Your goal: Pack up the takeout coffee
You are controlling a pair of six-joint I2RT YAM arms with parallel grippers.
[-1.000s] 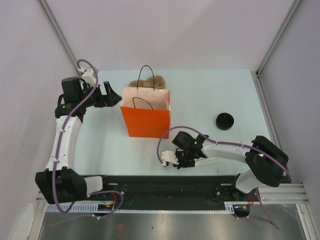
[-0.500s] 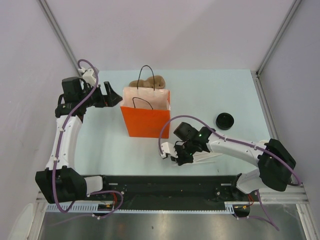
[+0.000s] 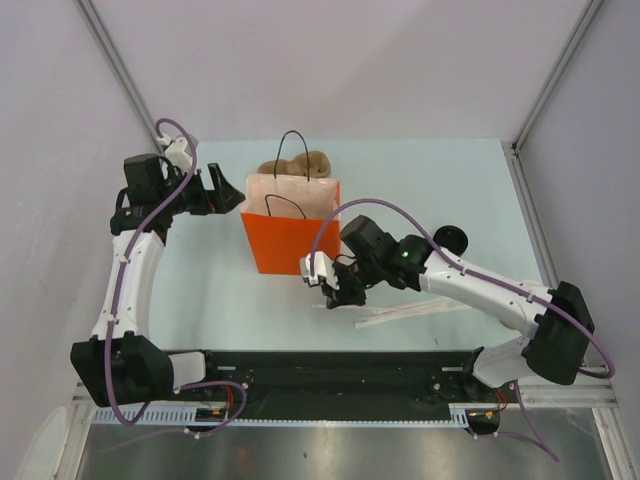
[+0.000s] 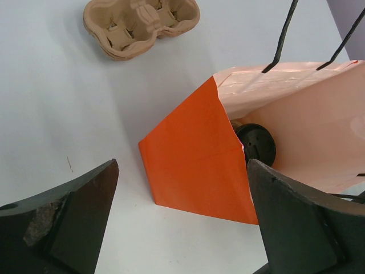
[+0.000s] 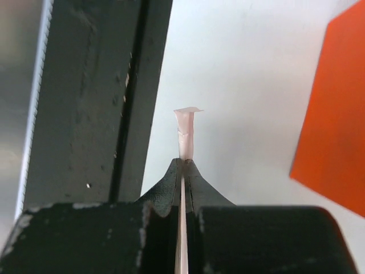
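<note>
The orange paper bag (image 3: 292,240) stands open at the table's middle. In the left wrist view a round black lid (image 4: 258,144) shows inside the bag (image 4: 199,160), likely the takeout coffee; its cup body is hidden. My left gripper (image 3: 233,198) is open and empty just left of the bag, its jaws wide apart (image 4: 182,166). My right gripper (image 3: 332,290) is shut on a thin pale wrapped straw (image 5: 187,134), just in front of the bag's right front corner (image 5: 336,114).
A tan pulp cup carrier (image 3: 296,163) lies behind the bag, and also shows in the left wrist view (image 4: 140,24). A loose black lid (image 3: 455,238) sits at the right, partly behind the right arm. More pale straws (image 3: 410,311) lie near the black front rail (image 3: 330,372).
My right gripper has moved left and away from the front rail toward the bag's front, with the straw held. The left arm has not moved.
</note>
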